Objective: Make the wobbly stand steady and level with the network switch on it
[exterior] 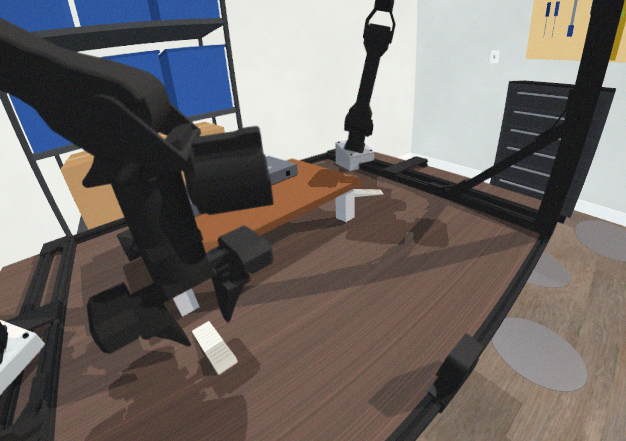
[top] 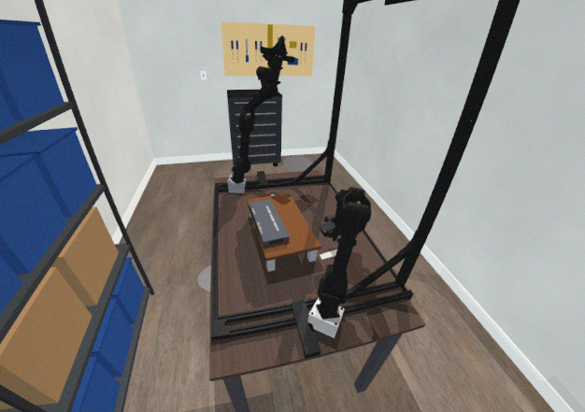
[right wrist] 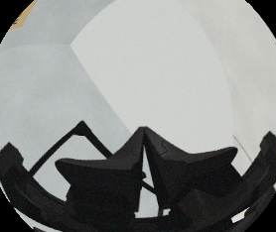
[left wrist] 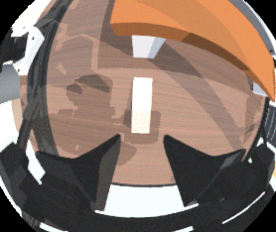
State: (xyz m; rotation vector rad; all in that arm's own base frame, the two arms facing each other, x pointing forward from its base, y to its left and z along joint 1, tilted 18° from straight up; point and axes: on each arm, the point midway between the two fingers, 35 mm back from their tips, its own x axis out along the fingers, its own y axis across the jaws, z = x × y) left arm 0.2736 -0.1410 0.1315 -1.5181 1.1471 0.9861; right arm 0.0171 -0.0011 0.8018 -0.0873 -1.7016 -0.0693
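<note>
The stand (top: 285, 225) has an orange top on short white legs and sits mid-table, with the grey network switch (top: 268, 220) lying on it. A white wedge (exterior: 214, 347) lies flat on the table beside the stand's near corner leg (exterior: 186, 302). My left gripper (exterior: 202, 315) is open and empty, hovering just above this wedge, which lies a little ahead of the fingertips in the left wrist view (left wrist: 142, 106). A second wedge (exterior: 368, 192) lies by the far leg (exterior: 345, 206). My right gripper (top: 283, 50) is shut on nothing, raised high near the back wall, with its fingertips (right wrist: 144, 136) touching.
Black frame rails (top: 264, 322) border the table, and a tall gantry post (top: 453, 152) stands at one side. A dark drawer cabinet (top: 255, 126) stands behind the table. A shelf with blue and tan bins (top: 42, 219) stands on the far side of the stand.
</note>
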